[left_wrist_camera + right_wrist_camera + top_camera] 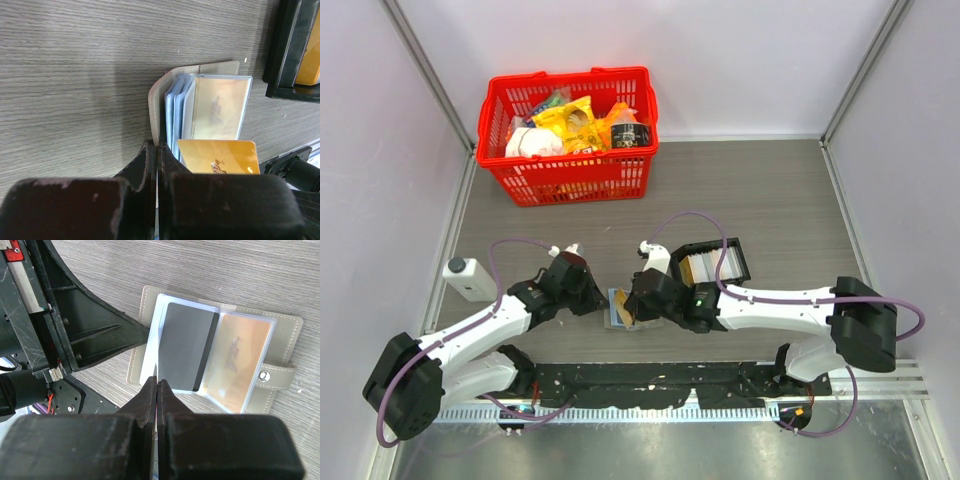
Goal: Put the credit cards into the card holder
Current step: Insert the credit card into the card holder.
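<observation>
Left wrist view: left gripper (156, 152) is pinched shut on the grey-beige cover edge of the card holder (200, 95). Holder lies open on the table, pale blue sleeves fanned up. The same view shows an orange card (217, 156) just over the near sleeve.

Right wrist view shows that card only edge-on, right gripper (157, 385) clamped on its corner above the open sleeves. It also shows 1 tan card (240, 360) inside a sleeve, and the snap flap (275, 376).

Top view only:
- Holder sits between the 2 claws, near-centre of the grey wood-grain table (770, 200), pale walls around.
- Black tray (705, 246) just right of the holder holds pale cards (705, 268).
- Red basket (570, 180) at far left is full of snack packs.
</observation>
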`<act>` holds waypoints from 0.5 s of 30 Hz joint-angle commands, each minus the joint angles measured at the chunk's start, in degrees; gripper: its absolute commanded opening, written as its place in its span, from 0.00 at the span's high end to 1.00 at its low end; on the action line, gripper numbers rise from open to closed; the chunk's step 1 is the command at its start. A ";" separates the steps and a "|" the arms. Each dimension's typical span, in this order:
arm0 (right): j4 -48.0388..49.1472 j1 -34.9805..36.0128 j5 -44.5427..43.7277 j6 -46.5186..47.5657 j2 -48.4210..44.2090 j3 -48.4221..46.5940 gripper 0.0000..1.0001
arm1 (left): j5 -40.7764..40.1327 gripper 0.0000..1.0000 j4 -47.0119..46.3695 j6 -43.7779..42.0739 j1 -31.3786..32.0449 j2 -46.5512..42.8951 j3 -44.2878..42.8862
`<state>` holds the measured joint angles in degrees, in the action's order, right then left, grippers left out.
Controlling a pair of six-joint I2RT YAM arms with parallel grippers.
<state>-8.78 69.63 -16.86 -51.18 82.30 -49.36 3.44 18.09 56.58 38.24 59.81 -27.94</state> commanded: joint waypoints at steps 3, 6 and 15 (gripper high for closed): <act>-0.10 -0.02 -2.82 -0.50 -5.22 0.67 0.99 | -1.42 1.00 -0.07 -0.68 0.08 -0.66 -0.18; -0.19 -0.02 -3.00 -0.41 -5.31 0.85 0.99 | -1.33 1.00 -0.07 -0.68 0.08 -0.66 -0.27; 0.95 -0.10 -1.51 1.60 -1.89 -2.57 0.99 | -0.63 1.00 -0.42 -0.68 0.08 -0.75 -0.62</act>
<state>-9.30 69.63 -17.89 -50.92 78.74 -48.60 3.05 18.11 56.58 38.24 59.81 -27.94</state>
